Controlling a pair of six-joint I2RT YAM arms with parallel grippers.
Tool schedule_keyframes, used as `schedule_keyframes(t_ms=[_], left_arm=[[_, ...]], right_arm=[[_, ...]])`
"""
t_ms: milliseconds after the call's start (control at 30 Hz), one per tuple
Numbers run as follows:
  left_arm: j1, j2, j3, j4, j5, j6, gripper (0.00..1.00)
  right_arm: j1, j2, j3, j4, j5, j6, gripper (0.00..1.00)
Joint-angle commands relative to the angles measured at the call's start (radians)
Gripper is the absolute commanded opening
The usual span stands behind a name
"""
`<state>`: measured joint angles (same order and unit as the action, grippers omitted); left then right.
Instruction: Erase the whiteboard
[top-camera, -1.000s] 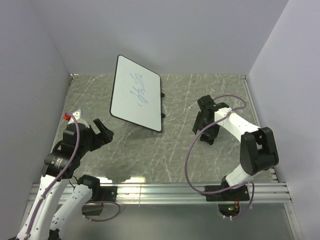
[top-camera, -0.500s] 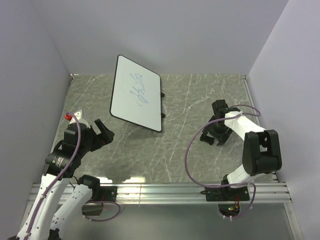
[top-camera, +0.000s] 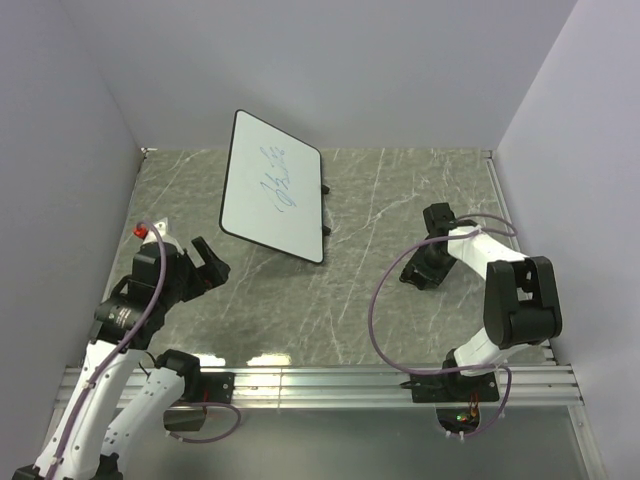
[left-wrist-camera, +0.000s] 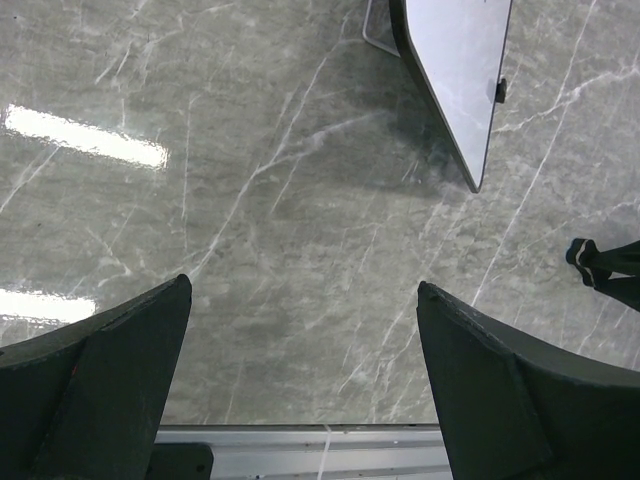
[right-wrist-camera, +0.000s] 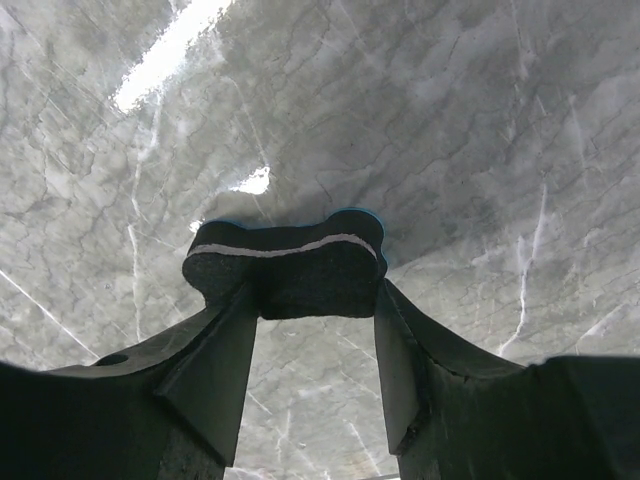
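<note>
My left pincer (top-camera: 207, 260) hangs wide open over the tabletop (top-camera: 340, 310) near its left edge, elbow folded toward the near edge. My right arm stoops low near the right edge, its pincer (right-wrist-camera: 315, 292) apparently pinching an eraser block (right-wrist-camera: 285, 262).

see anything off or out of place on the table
Nothing broken or spilled. The whiteboard sits skewed to the edges of the table, propped on its small feet, with blue scribble on it.
</note>
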<state>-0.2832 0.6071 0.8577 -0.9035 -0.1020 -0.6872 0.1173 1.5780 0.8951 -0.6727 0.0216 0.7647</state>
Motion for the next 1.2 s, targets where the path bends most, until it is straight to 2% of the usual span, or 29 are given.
schedule_keyframes(t_ms=[0, 33, 100, 233, 367, 400, 533, 600, 700, 800, 833, 867, 900, 933, 1000, 1067, 1167], left_arm=[[-0.004, 0.014, 0.001, 0.02, 0.016, 0.025, 0.99], [-0.002, 0.016, 0.001, 0.018, 0.018, 0.026, 0.99], [-0.002, 0.02, 0.0, 0.017, 0.019, 0.026, 1.0], [-0.002, 0.01, 0.0, 0.02, 0.015, 0.023, 0.99], [-0.004, -0.012, 0.0, 0.02, 0.008, 0.018, 0.99], [-0.002, -0.018, 0.0, 0.017, 0.005, 0.017, 0.99], [-0.002, -0.04, 0.0, 0.02, -0.001, 0.014, 1.0], [-0.002, -0.05, -0.002, 0.02, 0.001, 0.014, 0.99], [-0.001, -0.056, -0.002, 0.021, 0.005, 0.015, 1.0], [-0.001, -0.052, -0.003, 0.023, 0.016, 0.023, 0.99], [-0.001, -0.05, -0.002, 0.026, 0.019, 0.025, 1.0], [-0.001, -0.049, -0.003, 0.026, 0.025, 0.026, 0.99], [-0.001, -0.049, -0.003, 0.028, 0.027, 0.028, 0.99], [-0.001, -0.046, -0.003, 0.028, 0.03, 0.029, 0.99], [-0.001, -0.044, -0.003, 0.029, 0.041, 0.035, 0.99], [-0.001, -0.043, -0.005, 0.031, 0.048, 0.037, 0.99], [-0.002, -0.04, -0.006, 0.034, 0.054, 0.043, 0.99]], right_arm=[[0.012, 0.091, -0.033, 0.065, 0.035, -0.002, 0.3], [0.012, 0.093, -0.03, 0.061, 0.035, -0.007, 0.16], [0.012, 0.085, -0.016, 0.05, 0.041, -0.024, 0.0], [0.015, -0.001, 0.068, -0.091, 0.127, -0.056, 0.0], [0.019, -0.096, 0.266, -0.296, 0.298, -0.116, 0.0], [0.028, -0.101, 0.362, -0.336, 0.335, -0.145, 0.0], [0.119, -0.058, 0.599, -0.563, 0.5, -0.197, 0.0], [0.211, 0.013, 0.695, -0.638, 0.55, -0.185, 0.0], [0.318, 0.091, 0.702, -0.688, 0.497, -0.176, 0.0], [0.34, 0.111, 0.612, -0.644, 0.422, -0.13, 0.13], [0.334, 0.1, 0.579, -0.587, 0.366, -0.125, 0.24], [0.325, 0.077, 0.547, -0.558, 0.336, -0.117, 0.32], [0.28, 0.065, 0.486, -0.529, 0.302, -0.107, 0.38], [0.256, 0.054, 0.455, -0.474, 0.216, -0.101, 0.49], [0.167, 0.008, 0.365, -0.403, 0.129, -0.088, 0.59], [0.105, -0.05, 0.276, -0.288, 0.018, -0.052, 0.64], [0.024, -0.084, 0.203, -0.154, -0.06, 0.026, 0.64]])
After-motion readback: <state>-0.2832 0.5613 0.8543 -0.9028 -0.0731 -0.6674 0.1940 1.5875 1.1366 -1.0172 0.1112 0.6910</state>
